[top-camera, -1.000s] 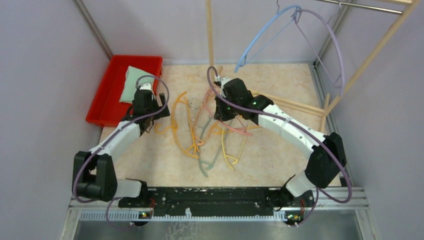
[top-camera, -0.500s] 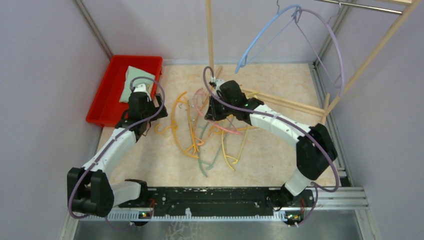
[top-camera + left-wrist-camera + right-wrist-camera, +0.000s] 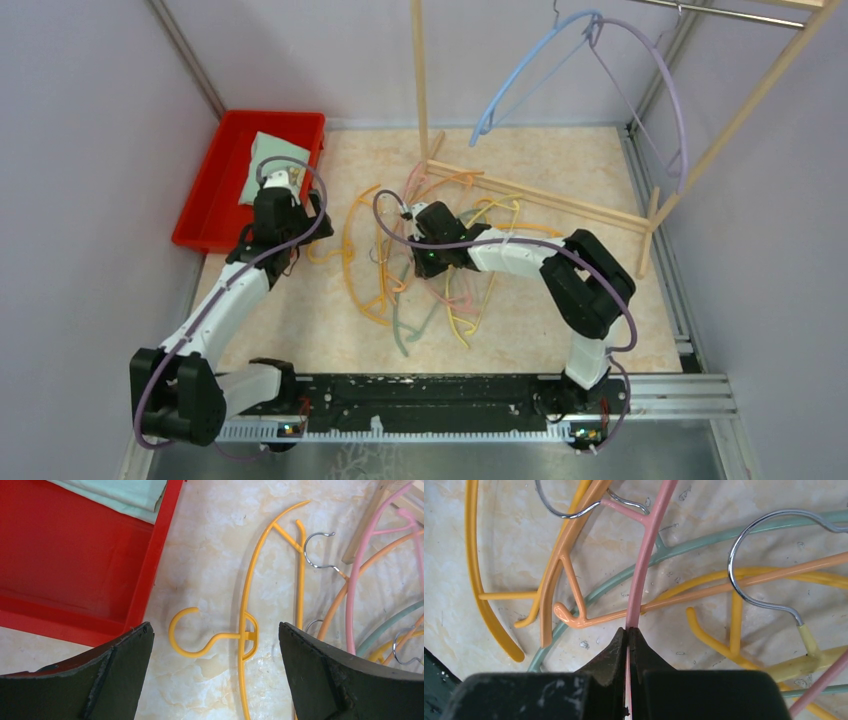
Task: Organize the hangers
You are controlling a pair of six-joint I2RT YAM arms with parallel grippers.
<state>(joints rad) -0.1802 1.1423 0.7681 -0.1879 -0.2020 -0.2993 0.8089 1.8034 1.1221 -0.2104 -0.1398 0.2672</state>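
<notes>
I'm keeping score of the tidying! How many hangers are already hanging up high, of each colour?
Blue hanger: 1
Lavender hanger: 1
Total: 2
</notes>
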